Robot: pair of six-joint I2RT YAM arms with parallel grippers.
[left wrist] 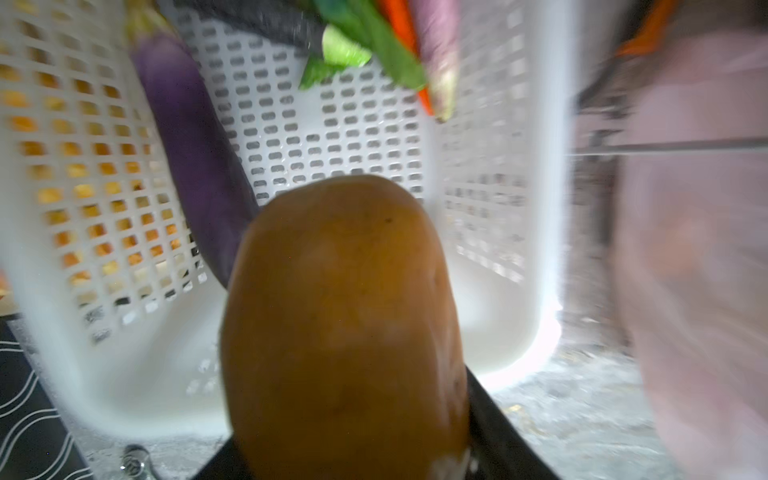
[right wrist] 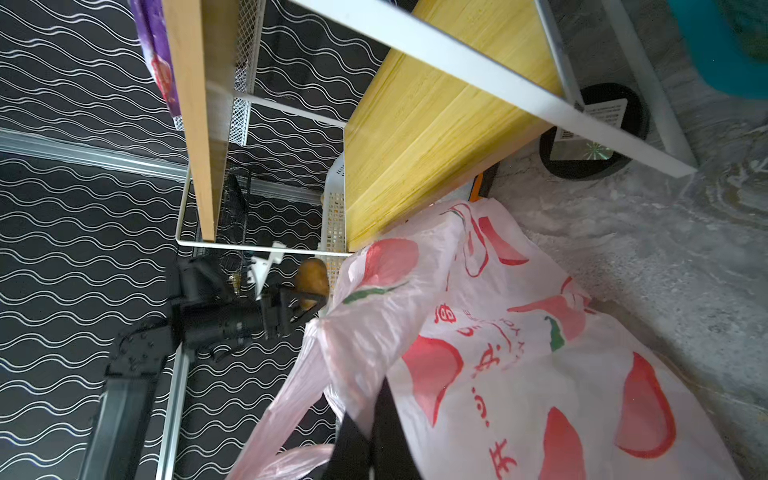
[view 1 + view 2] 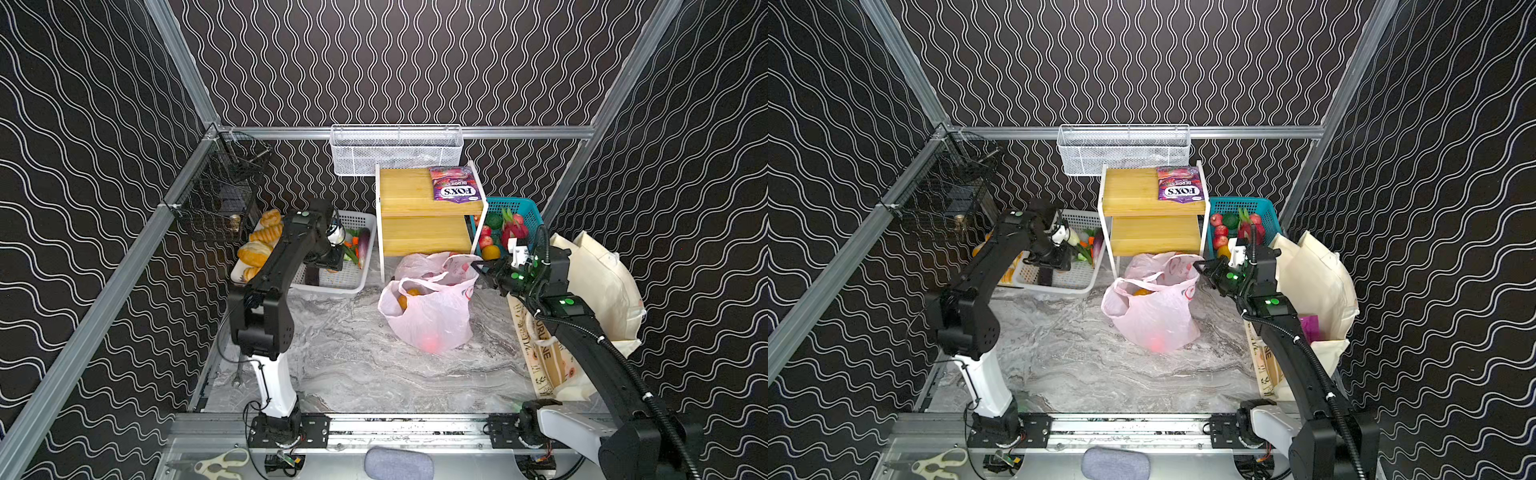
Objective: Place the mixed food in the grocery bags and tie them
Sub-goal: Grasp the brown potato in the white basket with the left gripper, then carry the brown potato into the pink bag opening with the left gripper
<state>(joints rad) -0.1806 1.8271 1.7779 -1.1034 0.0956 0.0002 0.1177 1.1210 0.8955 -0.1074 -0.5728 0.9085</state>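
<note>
Leave the large cream canvas tote [image 3: 602, 282] at the right edge alone for this step. Aim instead for the thin translucent pink plastic bag [image 3: 432, 316] with red apple prints, slumped mid-table just in front of the wooden shelf [image 3: 415, 195], its mouth facing up. Lift straight above the wall of the white perforated plastic basket [image 1: 104, 353] before swinging across, then lower well inside the mouth before letting go. Squeeze the brown oval potato [image 1: 345, 324] firmly, since smooth skin probably slips.

Left side: elbow raised, wrist folded over the basket, left gripper [image 2: 305, 296] clasped around the potato, above the basket floor.

Right side: stretched in low from the tote side, right gripper [image 3: 478, 266] clenched on the bag's rim, propping the mouth open.
</note>
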